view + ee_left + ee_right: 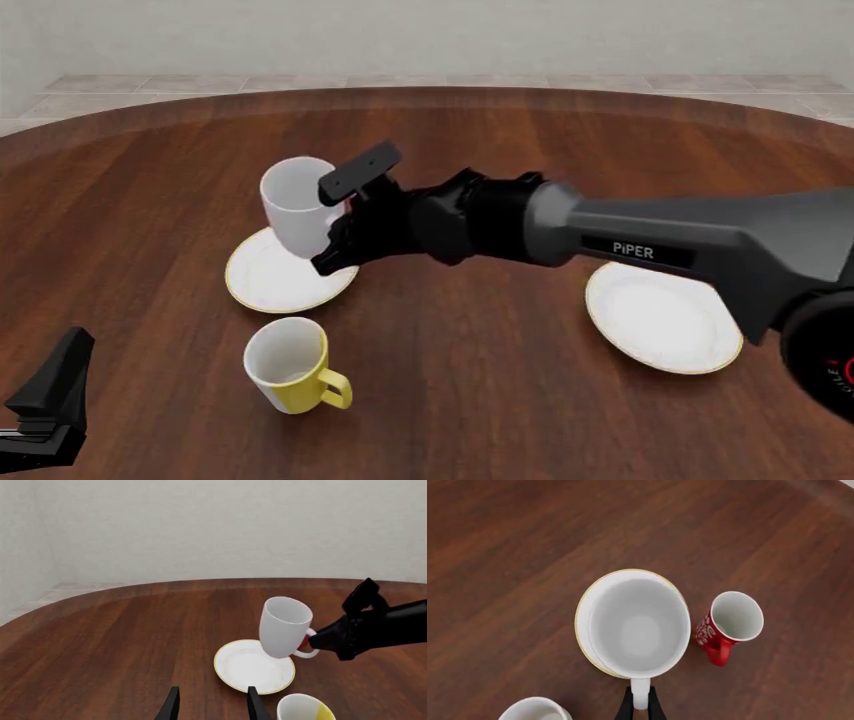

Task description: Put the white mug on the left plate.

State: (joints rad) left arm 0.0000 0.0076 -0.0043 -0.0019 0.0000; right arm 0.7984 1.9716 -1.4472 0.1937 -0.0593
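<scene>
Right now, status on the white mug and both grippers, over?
Right gripper shut on white mug handle, mug tilted over left plate. Left gripper open, idle. Red mug beside the plate; yellow mug nearer.

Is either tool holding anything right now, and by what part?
The right tool holds the white mug by its handle, above the left plate. The left tool is open and holds nothing.
</scene>
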